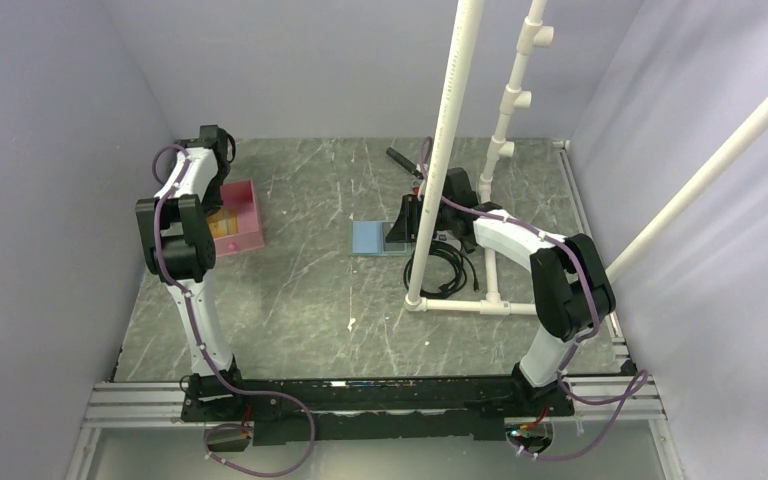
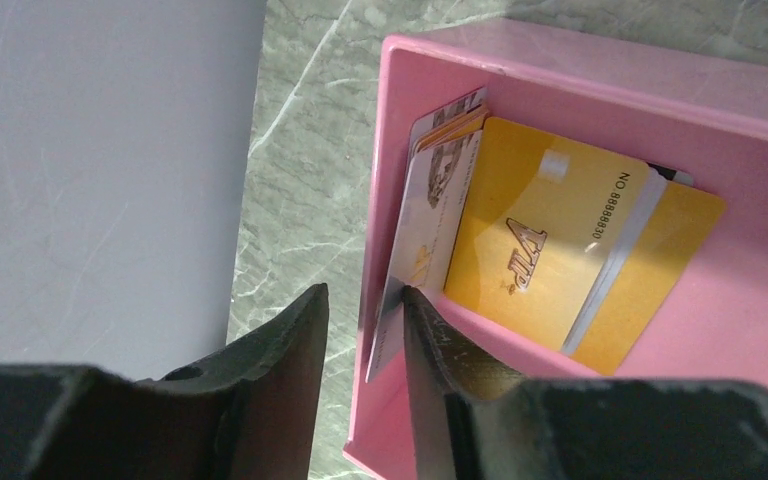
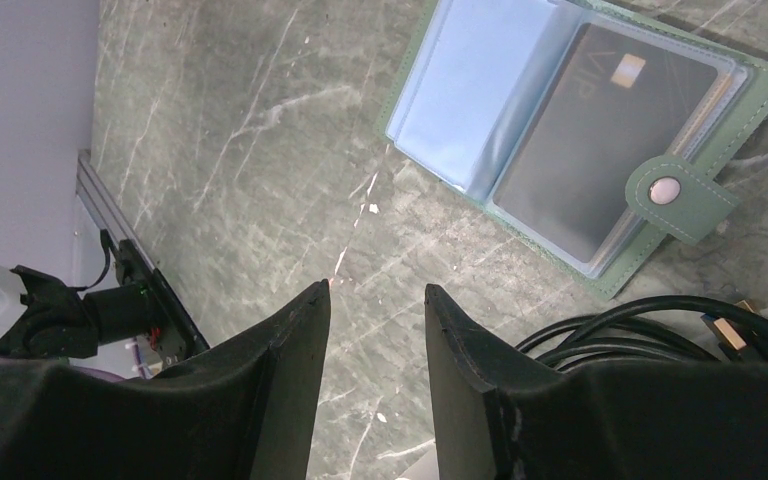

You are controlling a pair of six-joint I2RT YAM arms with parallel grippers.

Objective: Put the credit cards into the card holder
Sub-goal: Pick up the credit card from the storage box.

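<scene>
- As I look from the near edge of the table (image 1: 290, 300), both arms reach away from me, the left toward the left wall and the right toward mid-table.
- Over bare marbled tabletop hangs the right gripper (image 3: 375, 290), its jaws apart with nothing between them: released.
- Just beyond its tips lies the card holder (image 3: 460, 90), spread open and flat, with pale blue sleeves facing up and green edging round them. A dark card (image 3: 600, 140) sits inside one sleeve, and the closure tab (image 3: 678, 195) sticks out past the edge.
- A coil of black cable (image 3: 650, 325) lies just beside the holder, near the foot of a white pipe frame (image 1: 438, 200).
- On the left, the left gripper (image 2: 365, 300) straddles a side wall of the pink tray (image 2: 600, 80). That wall and the edge of an upright pale card (image 2: 430, 215) stand between its jaws. One finger (image 2: 440, 350) meets the card, but I cannot tell whether the jaws are clamped.
- Inside the tray are the credit cards (image 2: 450, 130). A few stand against that wall, and a yellow card (image 2: 560, 250) lies beside them, touching.
</scene>
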